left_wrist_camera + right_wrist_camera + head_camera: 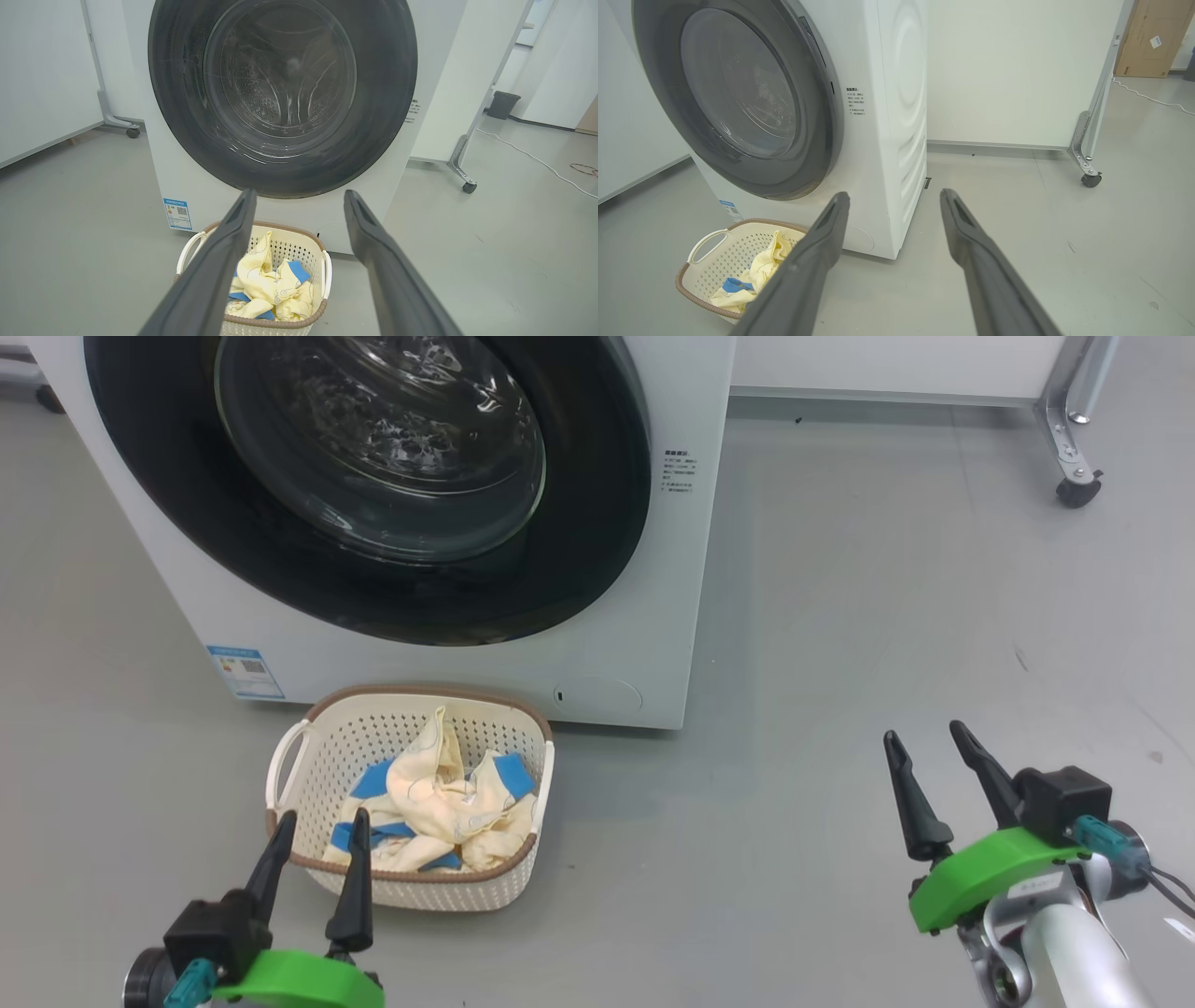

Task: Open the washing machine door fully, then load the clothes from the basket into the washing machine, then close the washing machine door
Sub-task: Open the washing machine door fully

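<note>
The white washing machine (644,569) stands ahead with its round black-rimmed door (373,476) flat against the front. On the floor before it sits the cream basket (308,747) holding the pale yellow and blue clothes (439,803). My left gripper (322,821) is open, fingers up at the basket's near left rim. Off to the right, over bare floor, my right gripper (924,737) is open and holds nothing. In the left wrist view the door (280,93) and the basket (322,275) lie straight ahead. The right wrist view has the machine (896,116) and basket (705,261) to its left.
A grey floor (840,663) spreads to the right of the machine. A white partition on a metal leg with a caster (1078,490) stands at the back right. A white cable (537,161) runs across the floor farther right, and a blue sticker (245,672) marks the machine's lower left.
</note>
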Available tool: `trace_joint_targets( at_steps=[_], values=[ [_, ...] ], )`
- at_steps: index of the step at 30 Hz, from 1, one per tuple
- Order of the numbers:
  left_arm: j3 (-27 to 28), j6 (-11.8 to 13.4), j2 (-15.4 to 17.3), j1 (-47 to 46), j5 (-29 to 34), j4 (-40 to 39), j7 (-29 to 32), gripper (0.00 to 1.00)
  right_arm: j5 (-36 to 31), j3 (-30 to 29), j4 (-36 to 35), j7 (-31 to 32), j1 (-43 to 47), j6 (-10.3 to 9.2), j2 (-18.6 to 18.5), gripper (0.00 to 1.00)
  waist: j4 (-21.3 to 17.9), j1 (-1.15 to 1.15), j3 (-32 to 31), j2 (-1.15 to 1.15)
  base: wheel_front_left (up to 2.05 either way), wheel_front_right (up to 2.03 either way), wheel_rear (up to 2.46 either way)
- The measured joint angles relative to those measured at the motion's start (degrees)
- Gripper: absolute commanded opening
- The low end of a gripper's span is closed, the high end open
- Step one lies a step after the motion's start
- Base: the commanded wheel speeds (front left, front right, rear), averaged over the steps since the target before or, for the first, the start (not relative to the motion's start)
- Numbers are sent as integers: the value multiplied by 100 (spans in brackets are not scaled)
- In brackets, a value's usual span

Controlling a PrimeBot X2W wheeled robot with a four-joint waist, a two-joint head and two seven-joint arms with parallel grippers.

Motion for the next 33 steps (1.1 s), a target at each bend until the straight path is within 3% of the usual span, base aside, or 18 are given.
trace_joint_targets(
  at_steps=[33],
  values=[
    [74,-1,-11,2,51,2,0,100,7,43,-2,0,1,0,0,100,1,0,25,0,0,0,0]
  ],
)
